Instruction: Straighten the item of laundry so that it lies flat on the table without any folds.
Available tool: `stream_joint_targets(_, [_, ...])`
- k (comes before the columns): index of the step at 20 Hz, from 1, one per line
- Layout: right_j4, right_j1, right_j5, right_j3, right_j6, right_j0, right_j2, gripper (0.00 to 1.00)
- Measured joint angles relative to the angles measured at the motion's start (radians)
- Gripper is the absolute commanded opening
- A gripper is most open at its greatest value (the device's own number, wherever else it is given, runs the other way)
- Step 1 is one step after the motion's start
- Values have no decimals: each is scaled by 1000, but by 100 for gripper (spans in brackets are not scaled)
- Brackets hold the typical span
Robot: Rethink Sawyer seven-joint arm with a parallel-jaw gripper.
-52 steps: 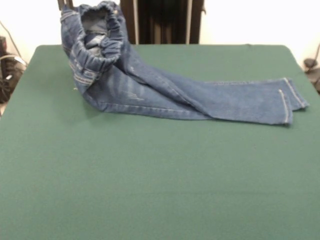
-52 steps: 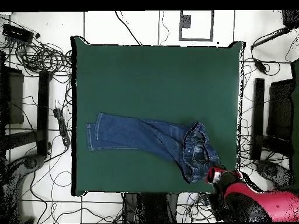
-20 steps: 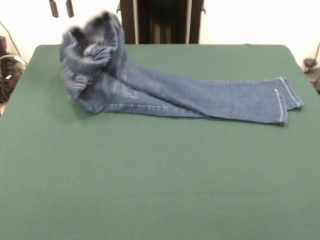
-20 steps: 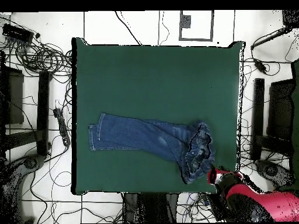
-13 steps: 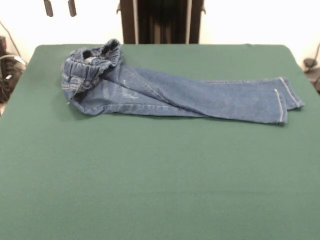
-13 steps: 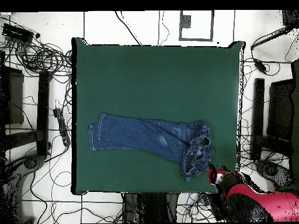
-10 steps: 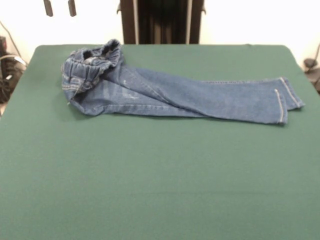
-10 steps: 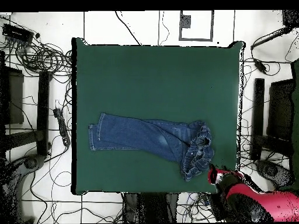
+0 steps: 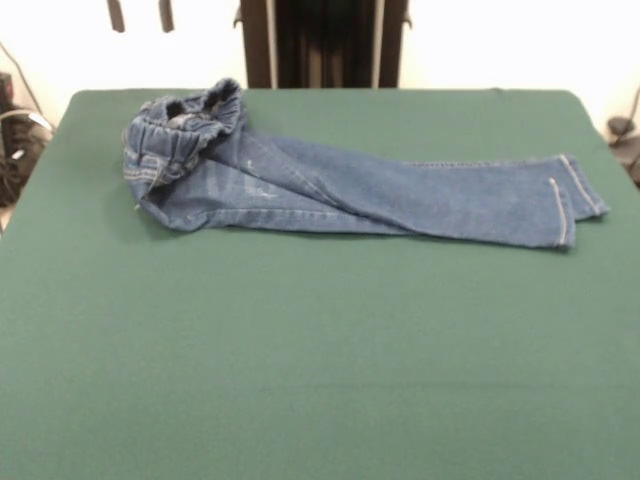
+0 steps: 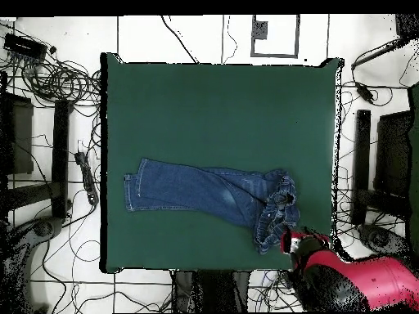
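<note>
Jeans (image 9: 340, 185) legs overlapped, waistband bunched; hand (image 9: 140, 14) spread, empty, cropped at top edge.

The jeans (image 9: 340, 185) were woven blue denim, matt and slightly coarse, with faded, paler patches over the thigh area and lighter stitching along the hems at the 3 o'clock end in the front view. The gathered waistband at 10 o'clock looked soft and crumpled, its cloth bunched into ridges. The surface (image 9: 320, 350) wore a dark green covering, felt-like, matt and even, with no sheen anywhere. In the overhead view the arm (image 10: 360, 282) at 5 o'clock had a smooth red shell, seemingly hard plastic or painted metal. The end effector (image 9: 140, 14) showed as two dark, dull tips.
</note>
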Motion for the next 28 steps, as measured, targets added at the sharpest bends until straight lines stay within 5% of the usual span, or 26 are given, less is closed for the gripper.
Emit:
stream_joint_targets(9, [40,-93,-1,7,2,296,-100,100])
stream_joint_targets(16, [40,-113,-14,7,33,563,-272,100])
stream_joint_targets(17, [40,-113,-21,6,39,604,-305,0])
stream_joint_targets(28, [40,-104,-108,-13,102,814,-534,0])
